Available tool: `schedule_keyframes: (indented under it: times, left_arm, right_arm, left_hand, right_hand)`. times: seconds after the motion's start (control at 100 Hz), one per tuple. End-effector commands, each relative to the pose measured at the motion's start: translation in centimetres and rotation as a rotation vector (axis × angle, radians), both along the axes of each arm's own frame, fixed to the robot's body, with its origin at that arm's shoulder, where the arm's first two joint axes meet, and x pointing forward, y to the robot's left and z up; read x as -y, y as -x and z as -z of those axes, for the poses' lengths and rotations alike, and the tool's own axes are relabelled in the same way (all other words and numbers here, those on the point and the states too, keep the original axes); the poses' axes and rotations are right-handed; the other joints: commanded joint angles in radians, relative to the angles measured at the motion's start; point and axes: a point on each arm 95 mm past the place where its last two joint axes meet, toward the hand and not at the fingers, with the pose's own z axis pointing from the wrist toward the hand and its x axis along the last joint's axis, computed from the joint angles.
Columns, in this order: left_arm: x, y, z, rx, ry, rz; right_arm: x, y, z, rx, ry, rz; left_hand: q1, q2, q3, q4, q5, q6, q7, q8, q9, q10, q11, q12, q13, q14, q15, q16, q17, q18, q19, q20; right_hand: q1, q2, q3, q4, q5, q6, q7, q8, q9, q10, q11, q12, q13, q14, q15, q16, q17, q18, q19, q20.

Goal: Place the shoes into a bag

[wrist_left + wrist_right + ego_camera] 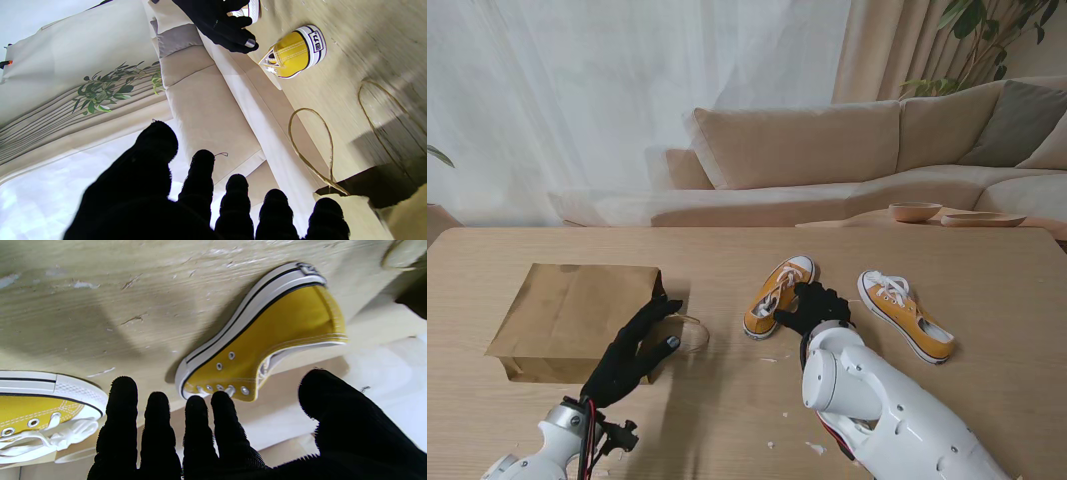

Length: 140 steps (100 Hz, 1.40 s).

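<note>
Nothing bagged: both shoes (779, 297) (906, 314) lie mid-frame on the table (987, 400), paper bag (577, 318) lower left; fingers (156, 426) spread, grasping nothing.

Second shoe (40, 413) cut off by the right wrist view's edge.

Light wood bench (987, 250), grain scuffed w/ small white flecks near me. Flat on it: brown paper bag (567, 315) at left, lying on its side, mouth & cord handles (689, 330) twd centre. Two yellow sneakers: one (779, 296) mid-bench, other (905, 314) to its right, apart.
</note>
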Motion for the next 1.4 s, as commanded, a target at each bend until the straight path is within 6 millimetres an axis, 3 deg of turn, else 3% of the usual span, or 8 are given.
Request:
schedule_keyframes:
  times: [0.0,0.35,0.77,0.94,1.05,1.17,1.27,1.39]
  left_arm:
    - [0.1,0.1,-0.1,-0.007,0.003,0.012]
    - [-0.2,-0.1,-0.2,-0.007,0.003,0.005]
    - [-0.4,-0.2,-0.3,-0.005,0.001,0.003]
    - [-0.4,-0.2,-0.2,-0.006,-0.004,0.005]
    - [-0.4,-0.2,-0.2,-0.007,-0.009,0.008]
    - [-0.4,-0.2,-0.1,-0.007,-0.012,0.01]
    - [-0.5,-0.2,-0.1,-0.006,-0.015,0.013]
    - [-0.5,-0.2,-0.1,-0.006,-0.013,0.013]
  right_arm:
    - [-0.4,-0.6,-0.1,-0.011,-0.001,0.005]
    - [-1.3,-3.4,0.9,-0.02,0.049,0.035]
    - [-1.6,-4.4,2.3,-0.054,0.158,0.01]
    - [-1.1,-4.3,2.3,-0.061,0.207,0.0]
    - [-0.9,-4.4,2.2,-0.051,0.237,0.006]
    - [-0.7,-4.7,2.3,-0.048,0.241,0.017]
    - [-0.5,-4.9,2.3,-0.028,0.241,0.024]
    - [0.0,-5.3,2.3,-0.019,0.219,0.02]
  left_hand:
    - [0.019,0.005,0.005,0.0,0.006,-0.02,0.008,0.008,-0.007,-0.016,0.016,0.007,-0.011,-0.029,-0.008,0.008,0.005,-0.038,-0.014,0.0]
    - [0.024,0.001,0.009,0.001,0.008,-0.018,0.009,0.009,-0.008,-0.01,0.015,0.006,-0.011,-0.027,-0.009,0.005,0.006,-0.038,-0.016,-0.001]
    - [0.031,-0.005,0.015,0.004,0.007,-0.015,0.01,0.009,-0.009,-0.008,0.014,0.007,-0.011,-0.025,-0.008,0.005,0.006,-0.037,-0.015,0.0]
    - [0.031,-0.007,0.017,0.004,0.007,-0.017,0.01,0.01,-0.009,-0.009,0.013,0.007,-0.011,-0.026,-0.008,0.005,0.006,-0.036,-0.015,0.0]
    - [0.031,-0.008,0.019,0.005,0.005,-0.015,0.009,0.01,-0.01,-0.008,0.012,0.007,-0.012,-0.024,-0.009,0.004,0.006,-0.036,-0.015,0.0]
    - [0.031,-0.01,0.021,0.005,0.003,-0.015,0.008,0.01,-0.011,-0.01,0.011,0.008,-0.012,-0.026,-0.009,0.004,0.005,-0.036,-0.015,0.0]
    - [0.028,-0.01,0.022,0.005,0.003,-0.017,0.008,0.01,-0.011,-0.01,0.01,0.008,-0.012,-0.026,-0.009,0.003,0.005,-0.036,-0.015,0.0]
    - [0.028,-0.011,0.024,0.005,0.003,-0.018,0.008,0.01,-0.012,-0.012,0.009,0.008,-0.011,-0.026,-0.009,0.003,0.005,-0.036,-0.016,-0.001]
  right_hand:
    - [-0.054,0.005,-0.019,-0.051,-0.042,0.043,-0.011,-0.017,-0.026,0.027,-0.06,-0.02,-0.041,0.017,-0.017,-0.016,-0.015,0.003,-0.025,-0.014]
    - [-0.079,-0.018,-0.01,-0.059,-0.122,0.09,-0.061,-0.012,-0.034,0.053,-0.286,-0.107,-0.053,0.022,-0.12,-0.071,-0.041,-0.001,-0.094,-0.014]
    - [0.067,-0.123,0.034,-0.044,-0.135,0.074,-0.066,0.021,-0.029,0.032,-0.297,-0.107,-0.048,-0.001,-0.09,-0.054,-0.024,-0.012,-0.098,-0.002]
    - [0.048,-0.212,0.285,-0.046,-0.077,0.054,0.042,0.149,-0.023,0.017,-0.037,0.009,-0.043,-0.022,0.019,0.0,-0.005,-0.024,-0.078,0.016]
    - [-0.005,-0.199,0.273,-0.064,-0.024,0.032,0.269,0.279,-0.033,-0.005,0.286,0.127,-0.009,-0.021,0.102,0.041,0.011,-0.026,-0.031,0.021]
    - [0.061,-0.173,0.296,-0.051,0.05,-0.011,0.42,0.33,-0.037,-0.035,0.471,0.221,0.048,-0.016,0.154,0.067,0.034,-0.027,0.016,0.017]
    - [0.138,-0.172,0.382,-0.049,0.189,-0.067,0.431,0.263,0.029,-0.054,0.465,0.243,0.106,-0.017,0.172,0.081,0.056,-0.025,0.06,0.007]
    - [0.274,-0.22,0.407,-0.125,0.304,-0.153,0.426,-0.042,0.106,-0.086,0.42,0.215,0.155,-0.025,0.18,0.091,0.065,-0.03,0.084,-0.019]
